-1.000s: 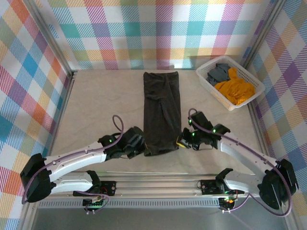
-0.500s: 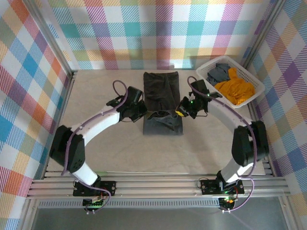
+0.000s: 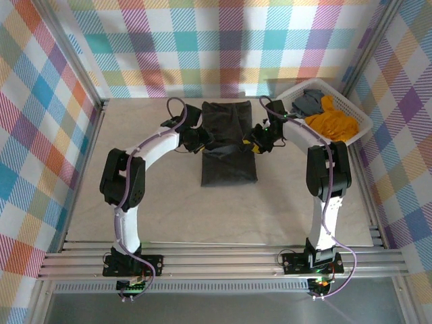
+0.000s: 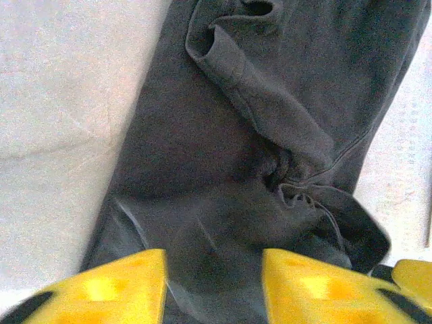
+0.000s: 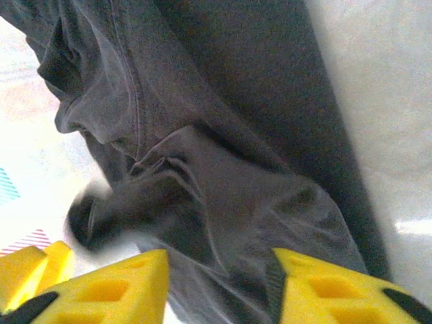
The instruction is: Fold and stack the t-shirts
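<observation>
one charcoal t-shirt (image 3: 229, 162) between left claw (image 3: 201, 141) and right claw (image 3: 254, 143)

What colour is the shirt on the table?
The t-shirt is charcoal-black; top external view shows it best.

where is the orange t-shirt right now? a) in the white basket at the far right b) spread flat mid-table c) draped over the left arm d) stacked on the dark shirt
a: the orange t-shirt lies bunched inside the white basket at the table's far right corner, next to the grey t-shirt.
</observation>
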You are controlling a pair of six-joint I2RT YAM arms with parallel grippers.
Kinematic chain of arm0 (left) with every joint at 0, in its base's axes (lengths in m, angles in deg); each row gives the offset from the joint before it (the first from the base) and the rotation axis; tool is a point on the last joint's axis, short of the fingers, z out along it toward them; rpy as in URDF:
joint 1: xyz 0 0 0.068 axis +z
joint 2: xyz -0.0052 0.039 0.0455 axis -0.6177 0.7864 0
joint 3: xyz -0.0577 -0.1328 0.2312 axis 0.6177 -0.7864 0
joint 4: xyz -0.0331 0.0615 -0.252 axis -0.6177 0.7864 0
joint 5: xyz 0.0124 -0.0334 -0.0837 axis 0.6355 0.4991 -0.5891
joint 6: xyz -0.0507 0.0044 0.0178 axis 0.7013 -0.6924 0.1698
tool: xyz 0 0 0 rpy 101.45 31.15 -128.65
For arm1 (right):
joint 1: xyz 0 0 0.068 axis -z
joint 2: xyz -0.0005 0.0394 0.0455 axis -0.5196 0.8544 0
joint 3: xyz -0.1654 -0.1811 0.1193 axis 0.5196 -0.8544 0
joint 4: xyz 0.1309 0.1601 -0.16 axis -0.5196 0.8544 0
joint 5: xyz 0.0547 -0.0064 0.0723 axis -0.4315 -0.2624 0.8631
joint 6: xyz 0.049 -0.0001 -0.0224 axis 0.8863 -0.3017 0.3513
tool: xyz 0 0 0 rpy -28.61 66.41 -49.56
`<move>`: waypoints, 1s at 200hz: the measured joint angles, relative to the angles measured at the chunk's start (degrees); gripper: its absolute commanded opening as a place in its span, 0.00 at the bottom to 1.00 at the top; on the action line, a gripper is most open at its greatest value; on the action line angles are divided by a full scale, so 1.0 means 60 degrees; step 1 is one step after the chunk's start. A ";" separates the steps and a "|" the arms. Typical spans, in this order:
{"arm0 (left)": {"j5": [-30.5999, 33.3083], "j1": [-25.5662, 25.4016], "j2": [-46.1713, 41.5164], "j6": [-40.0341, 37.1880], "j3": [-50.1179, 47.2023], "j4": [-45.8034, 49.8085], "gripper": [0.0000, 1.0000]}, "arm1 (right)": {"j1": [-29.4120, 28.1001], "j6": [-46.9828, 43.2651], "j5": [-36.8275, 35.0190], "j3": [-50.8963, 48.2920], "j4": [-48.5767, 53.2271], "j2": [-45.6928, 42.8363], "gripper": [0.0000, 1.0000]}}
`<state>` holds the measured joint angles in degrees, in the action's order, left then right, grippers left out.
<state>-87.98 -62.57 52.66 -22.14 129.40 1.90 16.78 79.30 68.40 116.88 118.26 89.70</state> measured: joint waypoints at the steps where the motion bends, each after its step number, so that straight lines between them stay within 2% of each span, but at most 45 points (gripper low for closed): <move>1: 0.0000 0.0000 0.0000 0.0018 -0.0007 0.0000 0.52 | 0.0004 -0.0025 -0.0007 0.0000 0.0004 0.0000 0.50; 25: 0.0007 0.0018 -0.0681 -0.0106 -0.0922 -0.0382 0.52 | 0.0087 -0.0302 -0.0339 -0.0353 0.0066 -0.0459 0.54; 61: 0.0007 -0.0091 -0.3501 0.0641 -0.4554 -0.1424 0.49 | 0.0095 -0.0342 -0.0663 -0.3249 -0.0459 -0.3056 0.57; 83: 0.0004 -0.0317 -0.4462 0.1439 -0.6280 -0.2353 0.49 | -0.0120 -0.0310 -0.0586 -0.4714 -0.0885 -0.4120 0.58; 99: -0.0098 -0.0583 -0.4415 0.1978 -0.6943 -0.2885 0.49 | -0.0361 -0.0211 -0.0433 -0.5526 -0.1293 -0.4309 0.57; 122: -0.0222 -0.0827 -0.3850 0.2495 -0.7104 -0.3541 0.49 | -0.0543 0.0036 -0.0168 -0.6349 -0.1668 -0.4248 0.53; 172: -0.0244 -0.0918 -0.2856 0.2976 -0.7023 -0.4368 0.48 | -0.0539 0.0255 -0.0131 -0.6393 -0.2146 -0.3377 0.46; 186: -0.0237 -0.0951 -0.2769 0.2998 -0.6845 -0.4328 0.45 | -0.0543 0.0251 -0.0189 -0.6258 -0.2116 -0.3107 0.43; 200: -0.0189 -0.1038 -0.2488 0.3031 -0.6604 -0.4335 0.33 | -0.0543 0.0164 -0.0335 -0.5982 -0.2011 -0.2911 0.39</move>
<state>-89.11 -68.80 37.74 -3.95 89.77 -24.11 13.53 80.28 66.39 80.99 106.20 72.23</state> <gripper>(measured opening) 0.417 0.425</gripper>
